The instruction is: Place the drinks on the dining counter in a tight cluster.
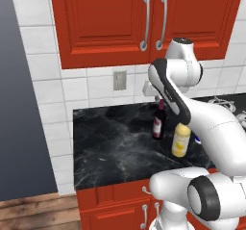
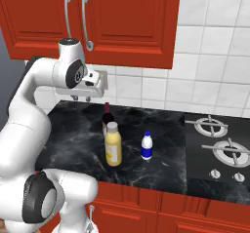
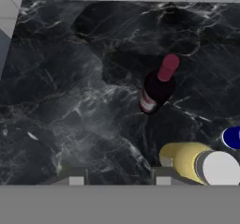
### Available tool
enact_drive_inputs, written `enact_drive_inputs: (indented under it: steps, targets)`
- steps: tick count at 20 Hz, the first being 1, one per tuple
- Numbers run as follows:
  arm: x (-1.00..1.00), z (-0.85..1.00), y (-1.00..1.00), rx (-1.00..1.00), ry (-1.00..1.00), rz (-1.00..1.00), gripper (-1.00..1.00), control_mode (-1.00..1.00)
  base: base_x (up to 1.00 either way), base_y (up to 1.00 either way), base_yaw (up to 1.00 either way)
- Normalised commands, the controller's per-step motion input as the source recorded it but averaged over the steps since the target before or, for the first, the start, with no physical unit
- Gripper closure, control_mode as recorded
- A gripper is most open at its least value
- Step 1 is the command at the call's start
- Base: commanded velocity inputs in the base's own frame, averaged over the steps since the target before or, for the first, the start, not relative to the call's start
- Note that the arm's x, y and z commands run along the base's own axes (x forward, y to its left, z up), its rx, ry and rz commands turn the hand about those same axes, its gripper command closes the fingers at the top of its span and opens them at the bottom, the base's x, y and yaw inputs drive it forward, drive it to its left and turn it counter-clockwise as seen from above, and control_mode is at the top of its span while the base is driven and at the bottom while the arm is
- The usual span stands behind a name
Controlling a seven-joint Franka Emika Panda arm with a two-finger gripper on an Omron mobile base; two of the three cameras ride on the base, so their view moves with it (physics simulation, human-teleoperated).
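Closest to the hand camera, the yellow bottle (image 3: 192,161) is seen upright on the dining counter (image 1: 110,152), wine bottle (image 2: 107,118) just behind it, small blue-and-white bottle (image 2: 147,145) near its side. Gripper (image 2: 82,99) is hung above them, nothing held, jaws wide open.

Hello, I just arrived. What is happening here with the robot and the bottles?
A white robot arm is working over a black marble counter where three drinks stand upright. The gripper hangs in the air above the counter, to the left of the bottles, and holds nothing. Below it, the wine bottle and the yellow bottle stand close together, the yellow one nearer the front edge. The small blue-and-white bottle stands a little apart, on the side toward the stove. So the cluster is not tight yet.
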Motion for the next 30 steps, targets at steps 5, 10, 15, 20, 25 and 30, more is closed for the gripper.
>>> enact_drive_inputs:
  steps: [5, 10, 15, 20, 25, 30]
  targets:
    - [-0.15, 0.00, -0.03, 0.00, -0.02, 0.00, -1.00, -1.00, 0.00, 0.00, 0.00]
    - [-0.33, 0.00, -0.20, 0.03, -0.07, -0.04, -1.00, -1.00, 0.00, 0.00, 0.00]
    - [-0.27, 0.00, -0.28, 0.05, 0.00, -0.03, -1.00, -1.00, 0.00, 0.00, 0.00]
    - [-0.21, 0.00, -0.31, 0.00, 0.00, 0.00, -1.00, -1.00, 0.00, 0.00, 0.00]
    - [-0.16, -0.01, -0.25, 0.00, -0.01, 0.00, -1.00, -1.00, 0.00, 0.00, 0.00]
    - [-0.06, -0.11, -0.26, 0.00, 0.00, 0.00, -1.00, -1.00, 0.00, 0.00, 0.00]
